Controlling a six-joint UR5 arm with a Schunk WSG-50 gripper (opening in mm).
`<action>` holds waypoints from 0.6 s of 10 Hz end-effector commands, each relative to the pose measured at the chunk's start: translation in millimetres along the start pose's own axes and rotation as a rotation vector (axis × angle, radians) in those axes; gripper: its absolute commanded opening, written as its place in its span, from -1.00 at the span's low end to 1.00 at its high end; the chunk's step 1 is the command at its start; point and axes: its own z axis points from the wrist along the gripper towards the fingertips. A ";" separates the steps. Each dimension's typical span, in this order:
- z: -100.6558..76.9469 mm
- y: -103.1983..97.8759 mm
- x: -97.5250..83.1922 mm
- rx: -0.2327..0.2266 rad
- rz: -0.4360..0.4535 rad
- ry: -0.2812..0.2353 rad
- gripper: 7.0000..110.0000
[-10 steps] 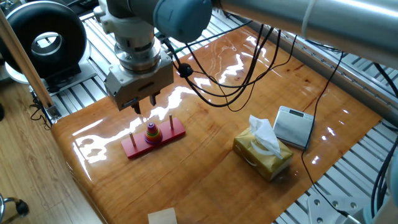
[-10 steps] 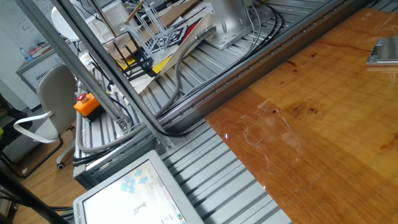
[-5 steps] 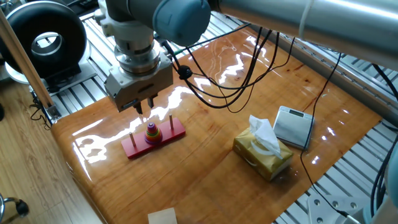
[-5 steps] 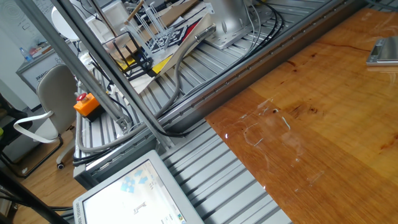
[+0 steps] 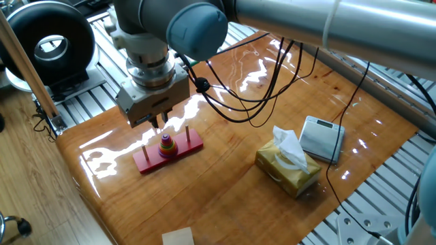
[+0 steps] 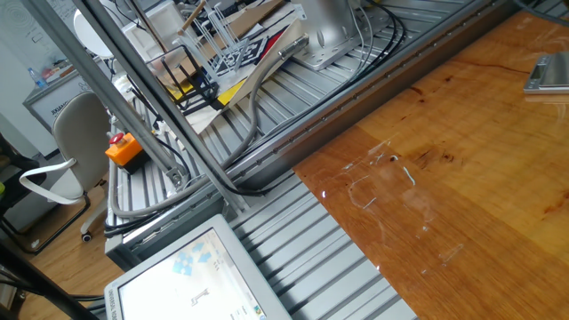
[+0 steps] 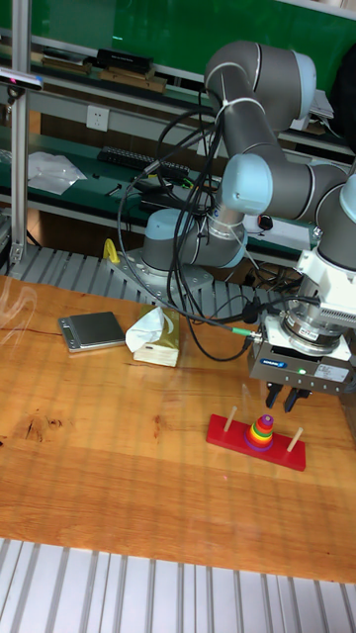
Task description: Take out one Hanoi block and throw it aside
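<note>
A flat red three-peg base (image 5: pixel 187 145) (image 7: pixel 229 435) lies on the wooden table. Its middle peg carries a small cone of coloured rings (image 5: pixel 165 145). The Hanoi block (image 7: pixel 263 420), a tiny purple ring, sits on top of that stack. My gripper (image 5: pixel 158 122) (image 7: pixel 283 401) hangs just above the stack and slightly behind it, without touching it. Its two fingers stand a little apart, open, with nothing between them. The other fixed view shows neither the gripper nor the stack.
A yellow tissue box (image 5: pixel 287 167) (image 7: pixel 155 337) and a small grey scale (image 5: pixel 321 139) (image 7: pixel 91 330) (image 6: pixel 547 75) sit on the table away from the base. Black cables (image 5: pixel 259 88) hang from the arm. Aluminium rails border the tabletop.
My gripper has dropped a little and shifted toward the ring stack. The rings and the base have not moved.
</note>
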 end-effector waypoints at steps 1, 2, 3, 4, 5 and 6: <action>2.2 3.4 -0.7 -0.011 -0.006 -0.007 -0.28; 2.2 3.4 -0.3 -0.011 -0.006 -0.005 -0.28; 2.5 3.6 0.0 -0.012 -0.005 -0.003 -0.28; 4.1 3.0 -0.1 -0.012 -0.009 -0.003 -0.28; 6.3 3.1 0.0 -0.012 -0.009 -0.003 -0.28; 8.0 3.2 0.1 -0.012 -0.009 -0.003 -0.28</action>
